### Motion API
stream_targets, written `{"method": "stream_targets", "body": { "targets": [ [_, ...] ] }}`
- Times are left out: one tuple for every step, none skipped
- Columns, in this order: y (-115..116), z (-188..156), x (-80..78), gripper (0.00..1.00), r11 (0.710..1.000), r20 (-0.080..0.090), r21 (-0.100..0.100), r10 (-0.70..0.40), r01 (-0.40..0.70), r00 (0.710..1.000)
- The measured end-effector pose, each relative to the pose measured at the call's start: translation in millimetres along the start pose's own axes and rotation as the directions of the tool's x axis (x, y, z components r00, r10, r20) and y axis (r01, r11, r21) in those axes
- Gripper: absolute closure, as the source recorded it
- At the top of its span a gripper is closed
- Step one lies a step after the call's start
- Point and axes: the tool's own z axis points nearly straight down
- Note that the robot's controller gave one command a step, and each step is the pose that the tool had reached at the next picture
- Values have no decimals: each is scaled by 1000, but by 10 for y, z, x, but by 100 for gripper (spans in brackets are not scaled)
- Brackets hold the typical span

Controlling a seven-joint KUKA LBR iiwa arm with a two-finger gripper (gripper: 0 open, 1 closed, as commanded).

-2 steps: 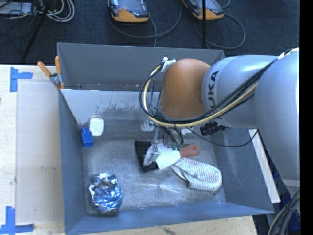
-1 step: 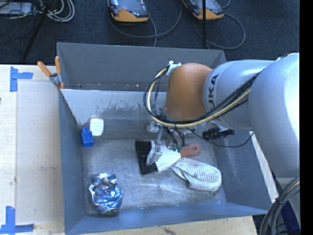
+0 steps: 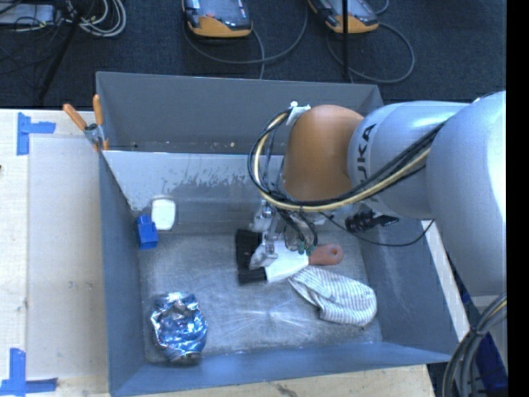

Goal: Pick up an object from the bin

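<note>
Camera view: arm enters from the right, gripper (image 3: 269, 242) low over the middle of the bin (image 3: 207, 110). It sits at the right edge of a black blocky object (image 3: 246, 255); contact unclear. Gripper state: cannot tell, hidden under the wrist. White checked cloth (image 3: 337, 298) lies just right and nearer, a reddish-brown piece (image 3: 327, 255) beside it. Blue block (image 3: 147, 232) and white piece (image 3: 164, 213) far left; crumpled foil (image 3: 178, 327) near left.

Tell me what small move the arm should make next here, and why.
Probably ease straight down a little: the gripper sits low over the black block and a white piece mid-bin, and the pale cloth lies right beside them, so a sideways shift might snag it.
</note>
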Motion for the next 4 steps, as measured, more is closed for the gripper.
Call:
{"method": "stream_targets", "body": {
  "targets": [
    [-2, -1, -1, 100, 1000, 0, 0, 1, -1, 1000],
    [-6, -329, 55, 100, 1000, 3, 6, 19, -19, 1000],
    [44, -927, 54, 100, 1000, 4, 7, 17, -17, 1000],
    [104, -1314, 17, 100, 999, 10, 6, 32, -32, 999]
  ]
}}
